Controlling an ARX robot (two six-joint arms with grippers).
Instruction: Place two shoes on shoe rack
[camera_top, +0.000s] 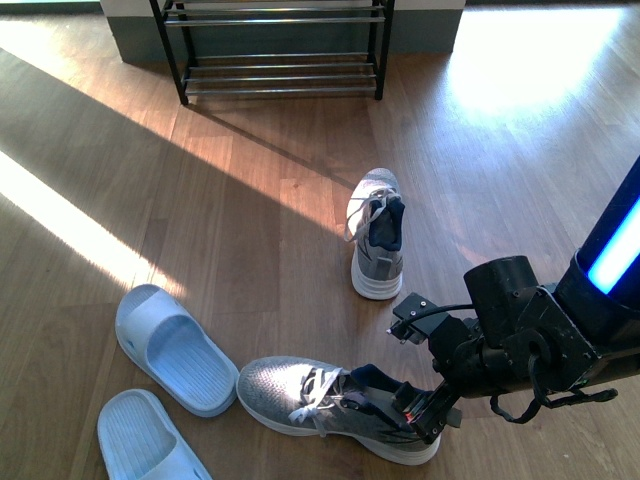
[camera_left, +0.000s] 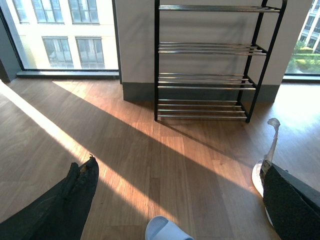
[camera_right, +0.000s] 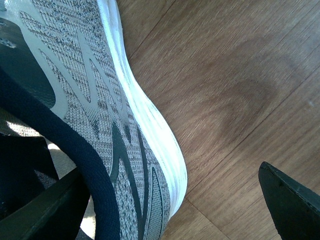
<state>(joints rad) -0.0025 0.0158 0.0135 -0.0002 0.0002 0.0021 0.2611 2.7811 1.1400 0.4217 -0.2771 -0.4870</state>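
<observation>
Four-tier black-framed shoe rack with chrome bars (camera_top: 280, 72), 12 o'clock: no shoes on it. Grey knit sneaker with white sole (camera_top: 320, 400) on floor, 6 o'clock; right gripper (camera_top: 428, 418) spread astride its heel wall, not pinching. Twin sneaker (camera_top: 377, 240) 1 o'clock, pale blue rubber slides (camera_top: 172, 350) 8 o'clock. Left gripper (camera_left: 179, 165) spread, empty. Reckon nothing placed yet; first pick only beginning.

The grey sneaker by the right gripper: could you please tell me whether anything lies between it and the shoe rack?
The second grey sneaker lies on the floor partway there, slightly right of the straight line from the near sneaker to the shoe rack; nothing else visible does.
</observation>
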